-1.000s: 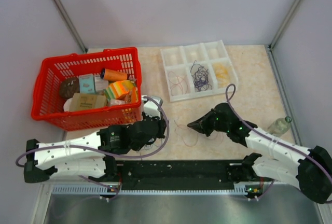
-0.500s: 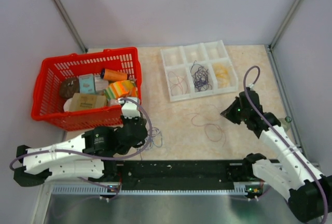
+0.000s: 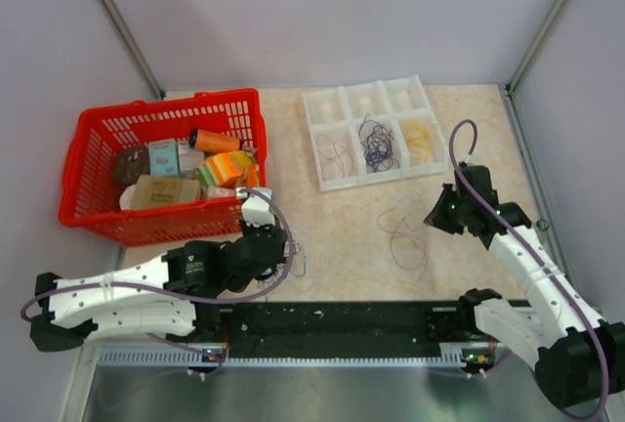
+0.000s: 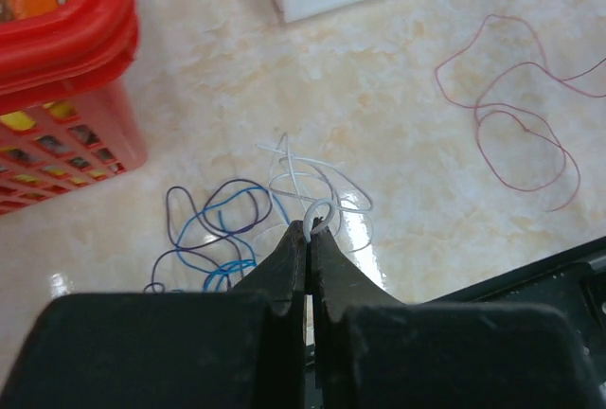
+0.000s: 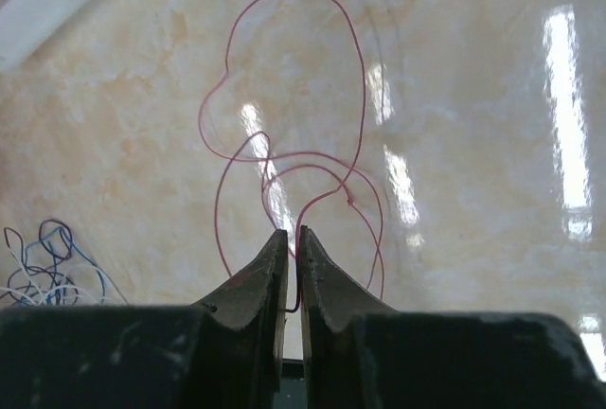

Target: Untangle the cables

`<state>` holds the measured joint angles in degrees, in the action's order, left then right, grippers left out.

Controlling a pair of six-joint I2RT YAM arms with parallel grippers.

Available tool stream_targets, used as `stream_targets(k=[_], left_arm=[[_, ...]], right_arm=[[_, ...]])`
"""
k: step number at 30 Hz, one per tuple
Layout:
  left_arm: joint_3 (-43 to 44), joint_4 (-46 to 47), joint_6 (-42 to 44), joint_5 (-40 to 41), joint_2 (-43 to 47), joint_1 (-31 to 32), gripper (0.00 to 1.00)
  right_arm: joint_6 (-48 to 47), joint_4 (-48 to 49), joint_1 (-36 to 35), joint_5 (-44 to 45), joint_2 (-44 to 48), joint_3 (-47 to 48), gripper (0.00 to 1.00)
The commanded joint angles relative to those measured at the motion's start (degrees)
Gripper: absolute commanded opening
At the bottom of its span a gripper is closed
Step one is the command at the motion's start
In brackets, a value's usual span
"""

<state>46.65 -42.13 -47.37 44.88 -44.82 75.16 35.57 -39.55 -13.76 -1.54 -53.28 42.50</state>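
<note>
My left gripper is shut on a pale white cable, pinching its loop at the fingertips. Blue and purple cables lie tangled with it on the table just left of the tips, near the basket's corner. My right gripper is shut on a pink-red cable, whose loops spread on the table ahead of the jaws. That red cable lies left of the right gripper in the top view.
A red basket full of packets stands at the left. A white compartment tray at the back holds more sorted wires. A small bottle stands by the right wall. The black rail runs along the near edge.
My right gripper pulled away to the right, drawing the red cable out of the tangle. My left gripper drew back left, then edged right, keeping the white wire.
</note>
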Motion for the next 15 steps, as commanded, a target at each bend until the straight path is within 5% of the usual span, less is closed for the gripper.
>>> stream_targets(k=[1, 7, 11, 12, 15], left_arm=[[0.28, 11.45, 4.57, -4.62, -2.99, -0.01, 0.0], [0.54, 14.53, 6.77, -7.61, -6.16, -0.01, 0.0], [-0.68, 15.67, 5.89, -8.5, -5.29, 0.08, 0.0], [-0.95, 15.94, 5.72, -8.67, -4.93, -0.01, 0.0], [-2.35, 16.9, 5.63, -8.94, -3.35, -0.01, 0.0]], right_arm=[[3.0, -6.83, -1.18, -1.63, 1.15, -2.07, 0.11], [5.04, -11.43, -1.27, -0.56, 1.86, -7.43, 0.22], [6.79, -10.63, -2.5, -2.16, 0.19, -8.14, 0.63], [7.31, -10.98, -2.67, -1.54, -0.24, -8.05, 0.82], [7.14, -8.01, -2.76, -2.68, -2.53, -8.75, 0.86]])
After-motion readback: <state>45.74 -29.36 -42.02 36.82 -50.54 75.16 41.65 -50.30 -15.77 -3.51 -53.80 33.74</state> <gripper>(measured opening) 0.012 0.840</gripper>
